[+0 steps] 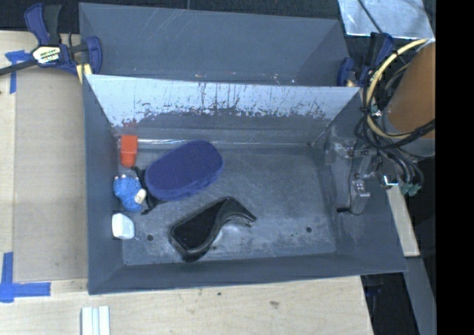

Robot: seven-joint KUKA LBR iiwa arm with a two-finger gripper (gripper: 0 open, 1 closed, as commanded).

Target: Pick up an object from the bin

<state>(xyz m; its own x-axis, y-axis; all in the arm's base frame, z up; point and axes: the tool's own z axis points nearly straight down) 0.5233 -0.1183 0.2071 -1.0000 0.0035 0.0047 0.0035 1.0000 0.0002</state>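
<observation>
My gripper [356,184] hangs over the bin's right wall, well apart from every loose thing. The nearest thing is a black curved scoop-like object [208,227] lying on the bin's floor at front centre. Behind it to the left lies a dark blue oval pad [184,169]. Nothing shows in the gripper.
Along the bin's left side sit an orange block [129,150], a small blue and white figure [129,191] and a small white piece [123,226]. The arm with its looped cables stands at the right rim. The right half of the floor is bare metal.
</observation>
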